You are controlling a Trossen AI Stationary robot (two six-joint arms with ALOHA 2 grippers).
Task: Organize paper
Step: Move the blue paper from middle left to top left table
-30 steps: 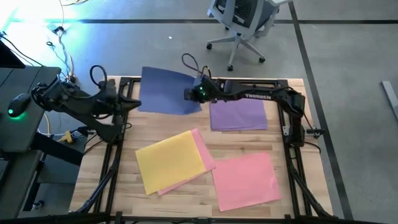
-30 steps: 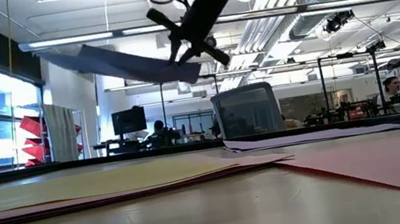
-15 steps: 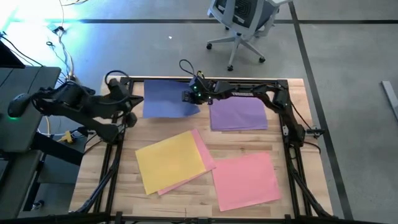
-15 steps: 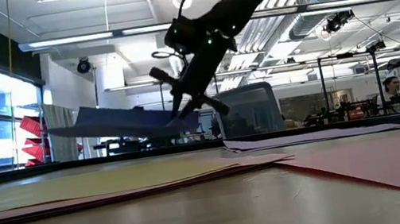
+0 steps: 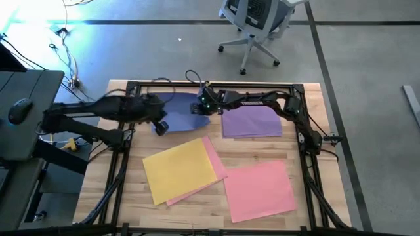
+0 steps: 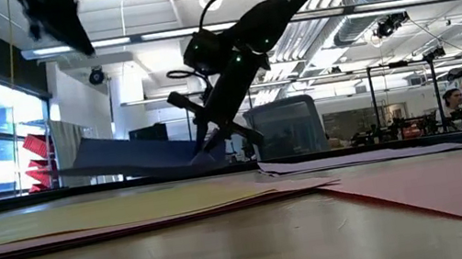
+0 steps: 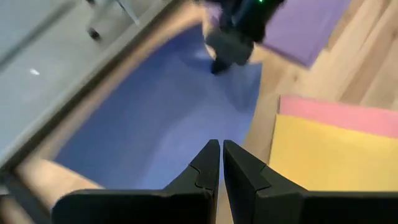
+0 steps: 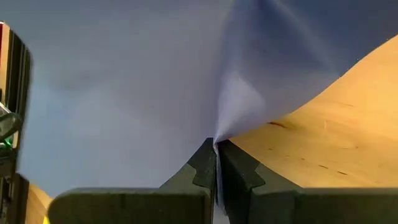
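A periwinkle blue sheet of paper (image 5: 180, 108) hangs low over the table's far left part, with my right gripper (image 5: 200, 109) shut on its right edge. My left gripper (image 5: 159, 124) is shut and hovers over the sheet's near left corner; the left wrist view shows bare blue paper (image 7: 155, 124) below its fingertips (image 7: 222, 155). A purple sheet (image 5: 251, 121) lies flat at the far right. At the near left, a yellow sheet (image 5: 178, 169) lies on top of a pink one (image 5: 215, 157). Another pink sheet (image 5: 259, 190) lies flat at the near right. My right gripper pinches the blue sheet's right edge (image 8: 227, 127) between its two fingers, where the paper puckers into a crease. The fingers come from the table's right, slanting down. The sheet slopes in the low view, its held end (image 6: 203, 155) lowest and its left end (image 6: 87, 157) raised.
A black frame rail (image 5: 216, 84) runs along the table's far edge, and side rails (image 5: 118, 164) run down both sides. An office chair (image 5: 256, 19) stands on the floor beyond the table. Bare wood (image 5: 197, 213) shows along the near edge.
My right gripper has sunk toward the table with the blue sheet, which came down from well above to just over the tabletop. My left gripper has swung from the table's left edge toward the right and down, and now stands over the blue sheet.
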